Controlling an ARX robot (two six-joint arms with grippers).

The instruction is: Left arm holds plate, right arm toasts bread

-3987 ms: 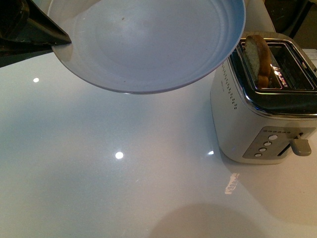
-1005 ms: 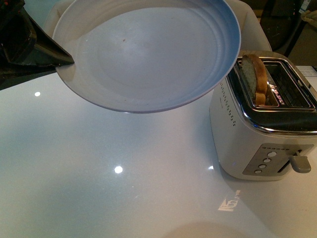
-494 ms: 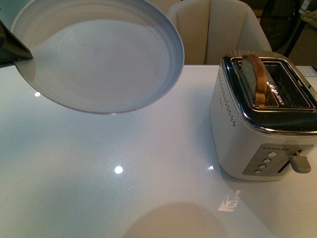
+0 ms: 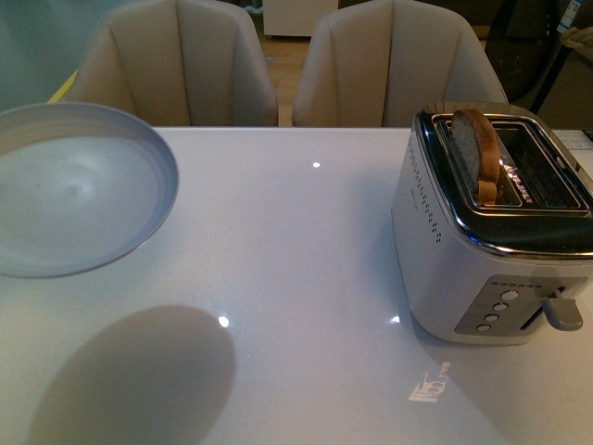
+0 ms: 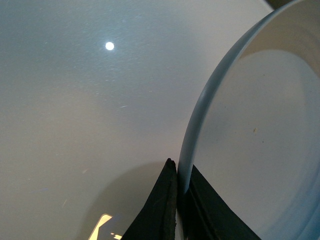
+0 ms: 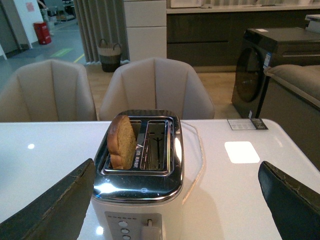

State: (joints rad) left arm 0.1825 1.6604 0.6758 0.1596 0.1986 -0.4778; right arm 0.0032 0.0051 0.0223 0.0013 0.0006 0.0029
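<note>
The plate (image 4: 74, 185) is found at the left of the front view, cut by the picture's edge and raised clear of the white table (image 4: 306, 278). Its shadow (image 4: 139, 380) is cast on the table surface nearer the camera. The plate's hollow is turned upward and nothing is seen in it.

In the left wrist view, the left gripper (image 5: 179, 175) is seen pinched on the rim of the plate, with one black finger (image 5: 162, 205) on the outer side and the other against the inner face. The left gripper is not seen in the front view.

The bread (image 4: 475, 148) is found standing upright in the toaster (image 4: 445, 269), in the slot nearer the plate. Its rounded crust is raised above the chrome top. The second slot is seen empty. The toaster is placed at the right of the table, well apart from the plate, with its lever (image 4: 562, 312) and buttons facing the robot.

The right gripper (image 6: 176, 165) is seen with its fingers spread wide. Nothing is held between them, and the toaster is framed in the gap.

Two beige chairs (image 4: 176, 65) are placed at the far side of the table.
</note>
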